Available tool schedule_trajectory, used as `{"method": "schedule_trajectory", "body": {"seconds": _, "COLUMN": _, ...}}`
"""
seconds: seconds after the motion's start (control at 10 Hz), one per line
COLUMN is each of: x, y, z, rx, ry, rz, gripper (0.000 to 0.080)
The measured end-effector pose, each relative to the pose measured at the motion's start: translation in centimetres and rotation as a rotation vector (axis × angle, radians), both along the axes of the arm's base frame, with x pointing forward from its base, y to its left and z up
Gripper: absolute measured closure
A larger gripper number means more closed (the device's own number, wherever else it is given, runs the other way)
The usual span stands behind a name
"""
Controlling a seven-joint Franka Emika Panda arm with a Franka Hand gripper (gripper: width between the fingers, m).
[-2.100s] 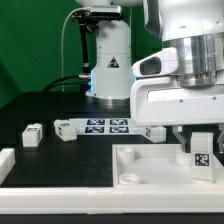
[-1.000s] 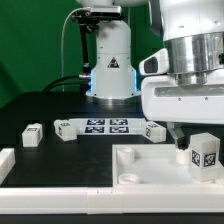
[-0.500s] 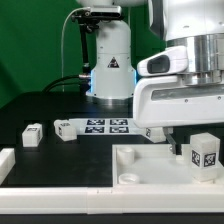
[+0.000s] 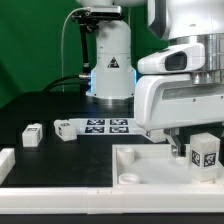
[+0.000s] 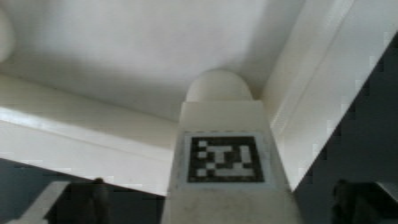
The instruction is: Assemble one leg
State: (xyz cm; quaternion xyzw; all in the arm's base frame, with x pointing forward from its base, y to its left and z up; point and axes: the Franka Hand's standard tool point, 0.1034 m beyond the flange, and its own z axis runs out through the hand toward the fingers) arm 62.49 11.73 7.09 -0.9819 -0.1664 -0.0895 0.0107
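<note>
**Tool and leg at the tray.** The tool is open around the leg, a small white block with a black-and-white tag. The leg stands upright between the jaws at the exterior view's right. It is in the large white tray, close to the tray's corner on that side. In the wrist view the leg fills the centre, tag facing the camera, its rounded end pointing at the tray. On the dark surface the marker board and a second small tagged block lie well apart from the tool.
</note>
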Motion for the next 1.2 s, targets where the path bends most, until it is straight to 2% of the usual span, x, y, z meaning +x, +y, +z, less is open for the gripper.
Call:
{"method": "schedule_trajectory", "body": {"seconds": 0.1, "x": 0.0, "y": -0.01, "z": -0.01, "rx": 0.0, "ry": 0.0, "rz": 0.0, "gripper": 0.0288}}
{"method": "schedule_trajectory", "body": {"seconds": 0.2, "x": -0.01, "y": 0.0, "z": -0.04, "rx": 0.004, "ry": 0.002, "rz": -0.019, "gripper": 0.0427}}
{"method": "schedule_trajectory", "body": {"seconds": 0.3, "x": -0.02, "y": 0.0, "z": -0.05, "rx": 0.009, "ry": 0.003, "rz": -0.048, "gripper": 0.0508}}
{"method": "schedule_trajectory", "body": {"seconds": 0.5, "x": -0.04, "y": 0.08, "z": -0.06, "rx": 0.023, "ry": 0.005, "rz": -0.111, "gripper": 0.0508}}
{"method": "schedule_trajectory", "body": {"seconds": 1.1, "x": -0.42, "y": 0.36, "z": -0.25, "rx": 0.164, "ry": 0.021, "rz": -1.016, "gripper": 0.0508}}
{"method": "schedule_trajectory", "body": {"seconds": 1.2, "x": -0.52, "y": 0.45, "z": -0.26, "rx": 0.199, "ry": 0.036, "rz": -1.199, "gripper": 0.0508}}
